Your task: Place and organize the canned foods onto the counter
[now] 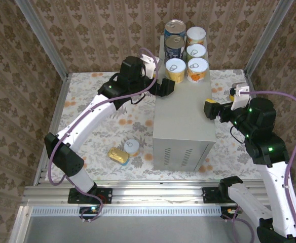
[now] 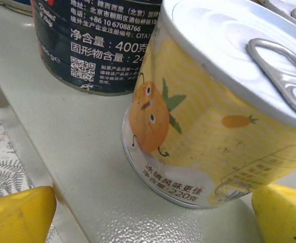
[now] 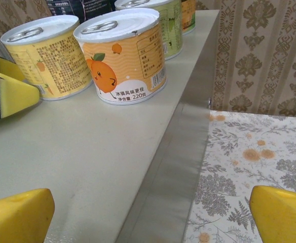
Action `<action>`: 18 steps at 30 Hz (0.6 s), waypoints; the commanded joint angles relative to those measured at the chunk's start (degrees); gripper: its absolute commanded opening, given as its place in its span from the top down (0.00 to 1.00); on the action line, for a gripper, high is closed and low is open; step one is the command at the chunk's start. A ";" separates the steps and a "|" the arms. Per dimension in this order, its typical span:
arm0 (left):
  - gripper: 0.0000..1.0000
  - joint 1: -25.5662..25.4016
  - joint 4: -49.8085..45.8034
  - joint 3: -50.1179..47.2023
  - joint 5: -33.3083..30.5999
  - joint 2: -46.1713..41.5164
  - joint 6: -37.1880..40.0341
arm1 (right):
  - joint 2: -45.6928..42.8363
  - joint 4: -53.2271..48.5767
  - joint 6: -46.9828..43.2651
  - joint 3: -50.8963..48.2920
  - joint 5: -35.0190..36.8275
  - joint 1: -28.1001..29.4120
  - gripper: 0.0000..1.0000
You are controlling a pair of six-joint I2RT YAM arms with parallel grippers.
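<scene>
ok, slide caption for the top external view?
Six cans grouped at the far end of the counter; flat tin and small can on the floor.

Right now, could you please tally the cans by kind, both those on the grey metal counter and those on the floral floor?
Tall blue-labelled, silver-topped cans: 2
Short round cans with white pull-tab lids: 4
Small round white-topped can on the floral floor: 1
Flat oblong yellow tin: 1
Total: 8
</scene>
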 commanded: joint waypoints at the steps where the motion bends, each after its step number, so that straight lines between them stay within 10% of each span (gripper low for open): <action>1: 0.00 -0.18 2.20 1.76 -1.51 1.04 -1.59 | -0.41 0.43 -0.30 -0.76 0.56 0.36 0.00; 18: 0.00 0.46 1.65 1.04 -2.05 -0.77 -1.50 | -0.24 0.53 -0.69 -0.62 -0.63 0.36 0.00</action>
